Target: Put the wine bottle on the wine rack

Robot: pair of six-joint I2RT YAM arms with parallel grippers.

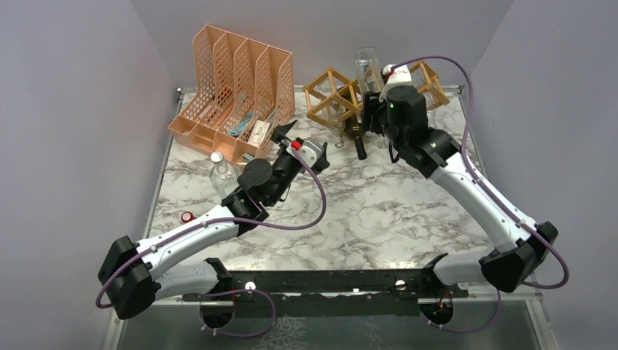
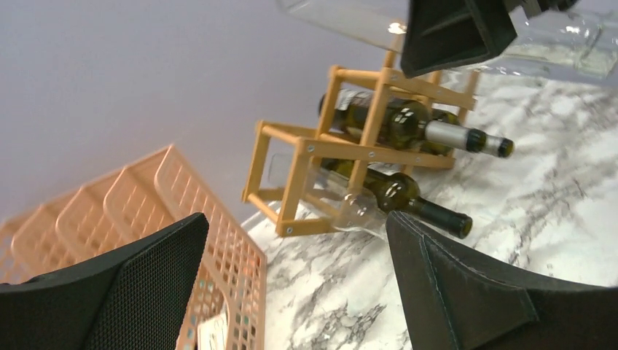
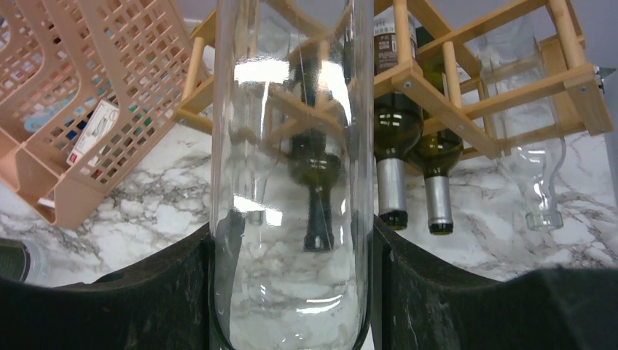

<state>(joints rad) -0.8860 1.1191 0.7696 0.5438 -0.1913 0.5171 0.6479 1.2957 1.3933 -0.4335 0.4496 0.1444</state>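
At the far left stands a peach-orange plastic file organizer (image 1: 233,87) with mesh-grid walls. A white card (image 3: 93,135) tucked in it carries print too small to read. In front of it, on the grey-veined marble-pattern table (image 1: 379,211), lie a small red cap (image 1: 187,216) and a squat plastic bottle (image 1: 221,173) of clear material. The left gripper (image 1: 300,144) hangs just beyond them, its black, woven-textured fingers (image 2: 138,292) spread wide with nothing between them. Further right, at the table's far edge, is the wine rack (image 1: 334,95), made of thin light-tan wooden slats screwed into open diamond cells. The wine bottle (image 3: 291,146) is smooth colourless glass, cylindrical and without a label. It is clamped near its shoulder between the black pads (image 3: 182,292) of the right gripper (image 3: 291,255). In the top view it stands up at the rack's middle, not lying in any cell; whether it touches the slats cannot be told. Behind it and to its right the rack holds dark green bottles (image 3: 397,124), necks toward the wrist camera, two with silver foil capsules. One bears a dark label (image 3: 388,29) whose pale lettering is unreadable. In the rightmost cell lies an empty glass bottle (image 3: 538,168), clear, its neck sloping down toward the marble.
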